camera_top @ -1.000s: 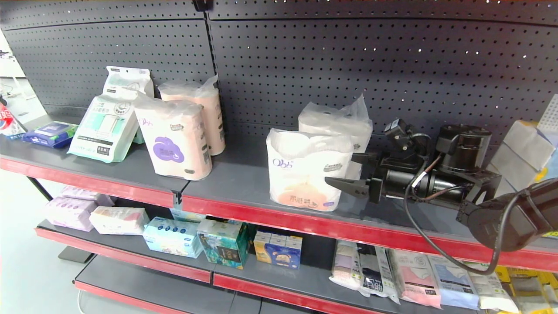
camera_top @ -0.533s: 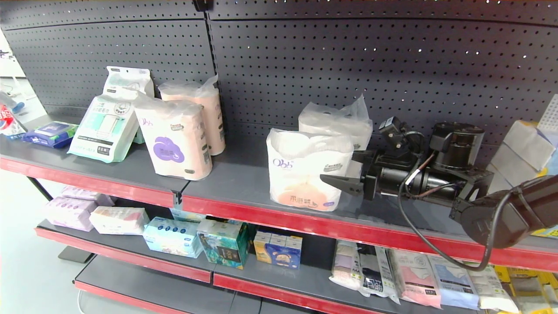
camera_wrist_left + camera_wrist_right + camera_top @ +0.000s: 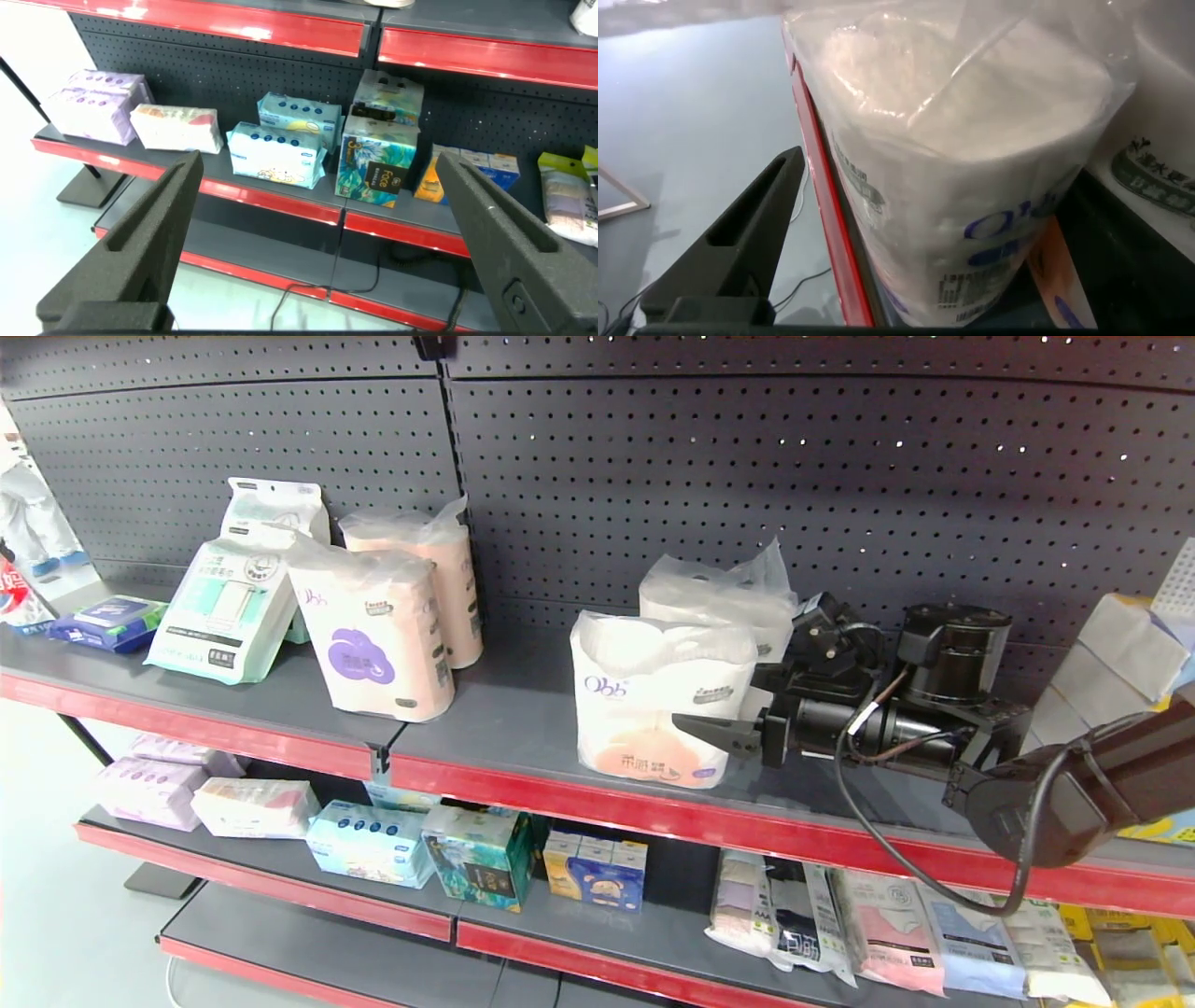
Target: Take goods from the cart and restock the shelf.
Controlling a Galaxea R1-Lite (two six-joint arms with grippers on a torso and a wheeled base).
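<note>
Plastic-wrapped toilet paper pack looks light, soft and slippery; right gripper jaws stand wide around it. Squeeze the middle sides.

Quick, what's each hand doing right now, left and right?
Left hand: open, empty.
Right hand: open, straddling the roll pack, not gripping it.
</note>
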